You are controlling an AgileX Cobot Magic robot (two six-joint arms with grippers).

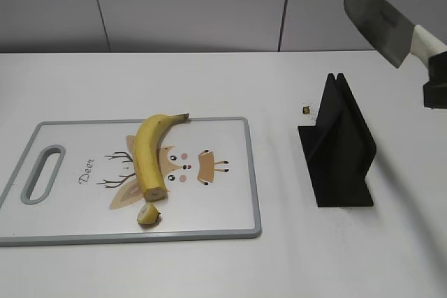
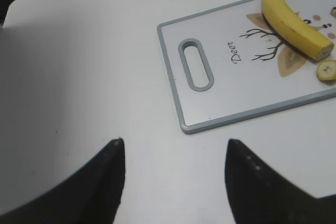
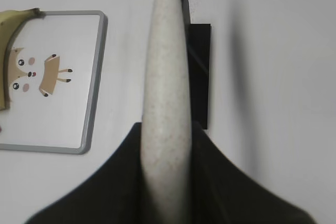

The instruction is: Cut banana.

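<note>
The yellow banana (image 1: pixel 149 153) lies on the white cutting board (image 1: pixel 223 207), stem end toward the back; it also shows in the left wrist view (image 2: pixel 291 20) and at the right wrist view's left edge (image 3: pixel 8 30). A small cut-off end piece (image 1: pixel 148 214) lies just in front of its cut face, seen too in the left wrist view (image 2: pixel 326 70). My right gripper (image 3: pixel 167 129) is shut on the pale handle of a knife (image 3: pixel 165 77), whose grey blade (image 1: pixel 376 20) is held high at the upper right, above the black knife stand (image 1: pixel 339 146). My left gripper (image 2: pixel 175 142) is open and empty over bare table left of the board.
The cutting board (image 2: pixel 220 98) has a grey rim, a handle slot (image 2: pixel 195 64) at its left end and a deer print. The knife stand (image 3: pixel 198 72) stands on the white table right of the board. A tiny dark bit (image 1: pixel 306 110) lies behind it.
</note>
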